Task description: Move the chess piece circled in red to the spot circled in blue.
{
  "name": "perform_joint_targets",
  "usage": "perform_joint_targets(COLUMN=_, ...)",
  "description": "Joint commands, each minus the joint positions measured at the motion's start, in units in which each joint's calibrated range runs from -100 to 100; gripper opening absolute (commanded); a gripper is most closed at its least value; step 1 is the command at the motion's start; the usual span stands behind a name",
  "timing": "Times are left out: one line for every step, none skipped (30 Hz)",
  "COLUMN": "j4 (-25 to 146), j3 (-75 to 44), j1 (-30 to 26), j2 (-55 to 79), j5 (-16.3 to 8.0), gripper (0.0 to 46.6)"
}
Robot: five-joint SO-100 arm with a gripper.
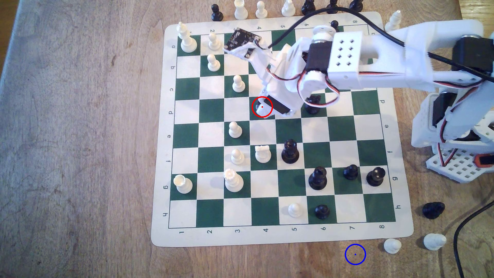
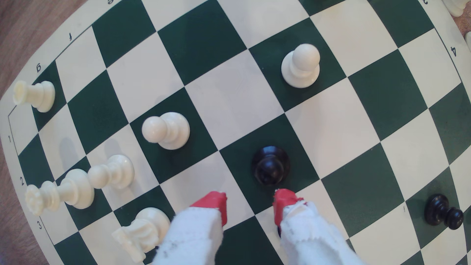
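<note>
Approach stage only. Gripper point(image 2: 249, 203) spread, empty, red fingertips point(image 2: 212, 202) just short of black pawn point(image 2: 270, 165). Pawn upright on dark green square, ungrasped. Remaining: closure, lift, transfer to blue-ringed spot point(image 1: 355, 254) on bare wood off-board.

My white printed arm point(image 1: 344, 57), black servos, red-white-black wires, a black cable, my gripper point(image 2: 251, 203) with white-wrapped, red-tipped fingers point(image 2: 211, 203)
</note>
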Motion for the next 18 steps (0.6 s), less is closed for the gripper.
perform_joint_targets(j4=-0.85, j3=-7.57, j1=0.35, j2=-0.11, j5=0.68, gripper=9.8)
perform_joint_targets(j4=-0.69, j3=-8.12, j1=0.35, j2=0.14, j5=0.78, gripper=9.8)
perform_joint_targets(j4=-0.44, j3=-8.84, j1=0.43, j2=0.82, j5=1.03, gripper=10.1)
perform_joint_targets(j4=-0.44, j3=-9.02, j1=0.43, j2=1.25, j5=1.17, gripper=10.4)
perform_joint_targets(j4=-0.44, j3=-9.2, j1=0.5, j2=1.67, j5=1.51, gripper=10.7)
perform_joint_targets(j4=-0.52, j3=-9.39, j1=0.58, j2=2.18, j5=1.71, gripper=11.0)
perform_joint_targets(j4=-0.52, j3=-9.57, j1=0.66, j2=2.61, j5=1.9, gripper=11.5)
perform_joint_targets(j4=-0.52, j3=-10.02, j1=0.97, j2=3.28, j5=2.1, gripper=11.7)
perform_joint_targets(j4=-0.52, j3=-10.2, j1=1.13, j2=3.37, j5=2.15, gripper=11.7)
perform_joint_targets(j4=-0.52, j3=-10.38, j1=1.36, j2=3.45, j5=2.25, gripper=11.7)
perform_joint_targets(j4=-0.52, j3=-10.47, j1=1.6, j2=3.45, j5=2.3, gripper=11.7)
perform_joint_targets(j4=-0.6, j3=-10.56, j1=2.07, j2=3.45, j5=2.34, gripper=11.7)
perform_joint_targets(j4=-0.69, j3=-10.66, j1=2.3, j2=3.54, j5=2.44, gripper=11.7)
perform_joint_targets(j4=-0.77, j3=-10.66, j1=2.46, j2=3.62, j5=2.54, gripper=11.7)
perform_joint_targets(j4=-0.77, j3=-10.66, j1=2.69, j2=3.79, j5=2.64, gripper=11.8)
perform_joint_targets(j4=-0.77, j3=-10.56, j1=3.01, j2=3.88, j5=2.64, gripper=11.8)
perform_joint_targets(j4=-0.77, j3=-10.29, j1=3.09, j2=3.88, j5=2.64, gripper=11.7)
perform_joint_targets(j4=-0.69, j3=-10.02, j1=3.01, j2=3.88, j5=2.64, gripper=11.7)
